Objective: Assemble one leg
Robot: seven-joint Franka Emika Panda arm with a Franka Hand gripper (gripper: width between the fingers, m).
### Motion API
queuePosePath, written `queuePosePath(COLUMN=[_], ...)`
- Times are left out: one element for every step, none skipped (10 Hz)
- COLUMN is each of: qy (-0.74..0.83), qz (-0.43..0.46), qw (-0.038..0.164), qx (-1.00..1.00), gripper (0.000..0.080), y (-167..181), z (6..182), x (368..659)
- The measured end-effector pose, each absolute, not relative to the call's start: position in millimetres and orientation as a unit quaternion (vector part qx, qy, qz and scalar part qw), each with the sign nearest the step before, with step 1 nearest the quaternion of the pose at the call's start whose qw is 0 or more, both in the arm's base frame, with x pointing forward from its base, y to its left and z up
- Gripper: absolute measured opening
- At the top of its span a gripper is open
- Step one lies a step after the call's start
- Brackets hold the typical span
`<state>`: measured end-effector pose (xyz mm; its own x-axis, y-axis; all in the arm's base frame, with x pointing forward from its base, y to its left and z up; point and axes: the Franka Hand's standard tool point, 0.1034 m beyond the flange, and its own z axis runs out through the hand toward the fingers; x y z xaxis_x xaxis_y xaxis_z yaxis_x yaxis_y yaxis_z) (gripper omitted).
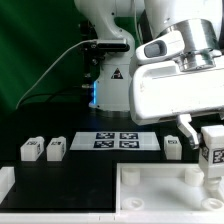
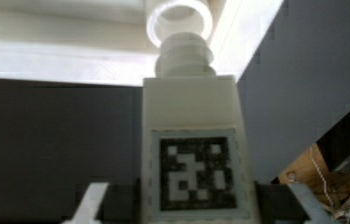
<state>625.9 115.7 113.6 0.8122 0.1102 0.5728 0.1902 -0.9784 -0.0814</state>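
Over table (image 1: 80, 170), gripper (image 1: 205, 136) low around leg (image 1: 212, 152)

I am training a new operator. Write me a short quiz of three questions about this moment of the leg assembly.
1. True or false: the gripper is holding a leg.
2. Count the loose legs lying on the table in the exterior view.
3. The marker board lies: A) inside the gripper; B) between loose legs; C) on top of a leg.
Key: 1 true; 2 three; 3 B.
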Motion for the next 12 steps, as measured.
queuePosePath(qy=[-0.078, -0.076, -0.075, -0.075, -0.073, -0.072, -0.071, -0.069, -0.066, -0.056, -0.051, -0.051], qz=[-0.294, -0.293, -0.291, -0.29, -0.288, -0.286, -0.289, -0.301, -0.309, -0.321, -0.326, -0.326], qw=[0.068, 0.068, 0.068, 0.069, 0.069, 0.07, 0.07, 0.068, 0.066, 0.062, 0.059, 0.059], qx=[-0.95, -0.951, -0.951, -0.952, -0.952, -0.953, -0.952, -0.949, -0.946, -0.943, -0.942, -0.942], gripper=[0.0291, 0.0291, 0.0291, 0.0291, 0.0291, 0.0291, 0.0291, 0.0291, 0.0291, 0.0291, 0.0291, 0.0291], y=[116, 115, 115, 115, 113, 113, 114, 114, 115, 115, 115, 115], z=[106.1, 101.0, 97.8, 94.2, 89.5, 85.3, 80.3, 78.7, 78.4, 77.8, 77.6, 77.6], x=[625, 625, 625, 626, 626, 625, 623, 624, 623, 622, 621, 621])
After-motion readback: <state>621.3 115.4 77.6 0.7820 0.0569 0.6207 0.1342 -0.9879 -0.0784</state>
